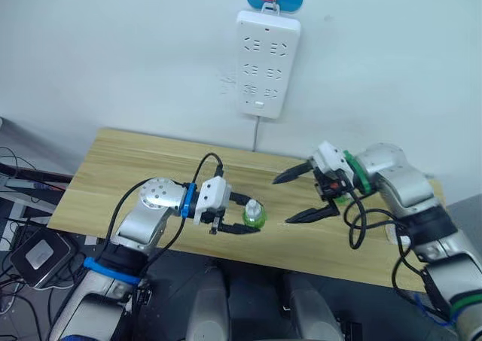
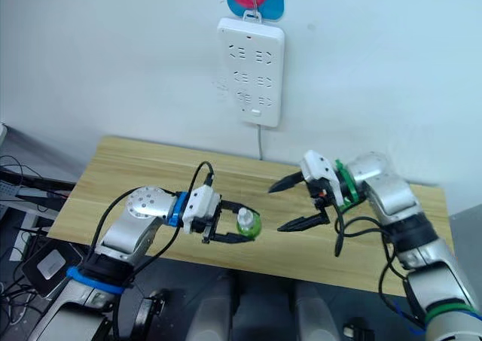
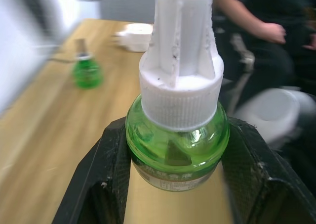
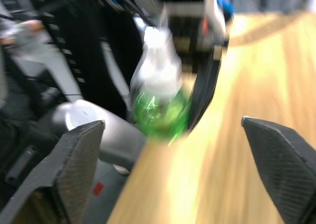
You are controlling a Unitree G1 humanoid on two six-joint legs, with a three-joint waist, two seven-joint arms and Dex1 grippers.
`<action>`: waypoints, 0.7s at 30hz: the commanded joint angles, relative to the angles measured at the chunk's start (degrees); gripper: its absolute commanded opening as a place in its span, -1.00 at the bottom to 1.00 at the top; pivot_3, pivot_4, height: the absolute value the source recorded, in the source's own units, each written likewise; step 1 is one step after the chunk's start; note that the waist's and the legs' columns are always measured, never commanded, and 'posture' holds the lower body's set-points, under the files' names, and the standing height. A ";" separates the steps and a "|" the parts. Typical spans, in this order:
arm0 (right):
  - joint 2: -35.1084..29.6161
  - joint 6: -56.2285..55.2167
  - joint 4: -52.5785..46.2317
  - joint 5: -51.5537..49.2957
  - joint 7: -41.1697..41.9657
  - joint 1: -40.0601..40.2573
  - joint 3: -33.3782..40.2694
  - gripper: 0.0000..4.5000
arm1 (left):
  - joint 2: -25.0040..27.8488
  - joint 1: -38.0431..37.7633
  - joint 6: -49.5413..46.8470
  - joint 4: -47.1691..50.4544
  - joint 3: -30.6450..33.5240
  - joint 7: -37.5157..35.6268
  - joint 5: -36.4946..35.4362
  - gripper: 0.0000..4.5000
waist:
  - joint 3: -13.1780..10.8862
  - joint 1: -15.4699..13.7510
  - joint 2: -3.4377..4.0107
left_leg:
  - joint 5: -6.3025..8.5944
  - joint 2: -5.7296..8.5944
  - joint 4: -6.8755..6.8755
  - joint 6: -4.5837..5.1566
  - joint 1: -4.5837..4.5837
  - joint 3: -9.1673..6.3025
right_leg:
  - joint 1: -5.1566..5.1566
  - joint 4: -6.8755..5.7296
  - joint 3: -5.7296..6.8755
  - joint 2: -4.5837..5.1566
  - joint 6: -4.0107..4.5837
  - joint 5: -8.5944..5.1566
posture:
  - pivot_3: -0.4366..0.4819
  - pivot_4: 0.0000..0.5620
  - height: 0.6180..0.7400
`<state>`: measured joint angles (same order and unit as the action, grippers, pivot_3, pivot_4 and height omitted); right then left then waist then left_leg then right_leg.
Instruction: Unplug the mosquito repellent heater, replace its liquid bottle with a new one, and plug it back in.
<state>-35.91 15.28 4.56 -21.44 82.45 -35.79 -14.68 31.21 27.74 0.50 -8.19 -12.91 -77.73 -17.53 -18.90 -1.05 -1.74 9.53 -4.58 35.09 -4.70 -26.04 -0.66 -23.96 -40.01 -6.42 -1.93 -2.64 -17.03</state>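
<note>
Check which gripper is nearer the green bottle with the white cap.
Left. The left gripper has its fingers shut on the green bottle near the table's front edge. The right gripper is open, off to the bottle's right, not touching it.

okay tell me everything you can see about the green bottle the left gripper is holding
The green bottle is small and round, of clear green plastic, with a ribbed white screw cap and a taller white ridged stem above it. A pale label band runs around its lower body. It stands upright, clamped at its belly between the left gripper's two black fingers, one on each side, near the front edge of the wooden table. The right gripper is open and apart from it.
</note>
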 commanded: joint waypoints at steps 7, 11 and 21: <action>12.20 11.81 -21.88 3.70 -31.50 9.61 1.26 0.99 | -1.74 0.91 -1.23 -1.56 3.73 7.15 0.42 -0.01 | 0.00 2.47 0.00 | -0.12 -0.01 0.00 -0.21 0.00 -0.19 | -0.01 -0.20 0.09 -0.04 0.01 0.00 | -0.02 0.08 1.00; 17.95 13.31 -22.84 5.57 -38.53 10.50 -0.75 0.99 | -1.83 0.85 -1.24 -1.19 2.94 7.08 0.68 -0.01 | 0.00 2.59 0.00 | -0.16 0.02 0.02 -0.26 0.00 -0.29 | 0.04 -0.25 0.24 -0.02 0.01 0.00 | -0.03 0.09 1.00; 17.44 12.39 -22.30 4.29 -38.34 11.15 -0.67 -0.24 | -1.73 0.88 -1.74 -0.66 2.50 6.19 0.67 -0.01 | 0.00 2.61 0.00 | -0.22 0.02 0.02 -0.29 0.00 -0.65 | 0.21 -0.25 0.62 -0.02 -0.07 -0.14 | -0.03 0.09 1.00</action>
<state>-18.06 29.02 -16.10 -16.75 43.72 -24.89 -15.87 29.57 28.89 -1.27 -10.20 -10.50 -70.93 -16.54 -18.89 1.56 -1.74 9.31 -4.56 35.10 -4.99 -26.05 -1.33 -23.75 -40.26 -5.78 -1.96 -2.69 -17.17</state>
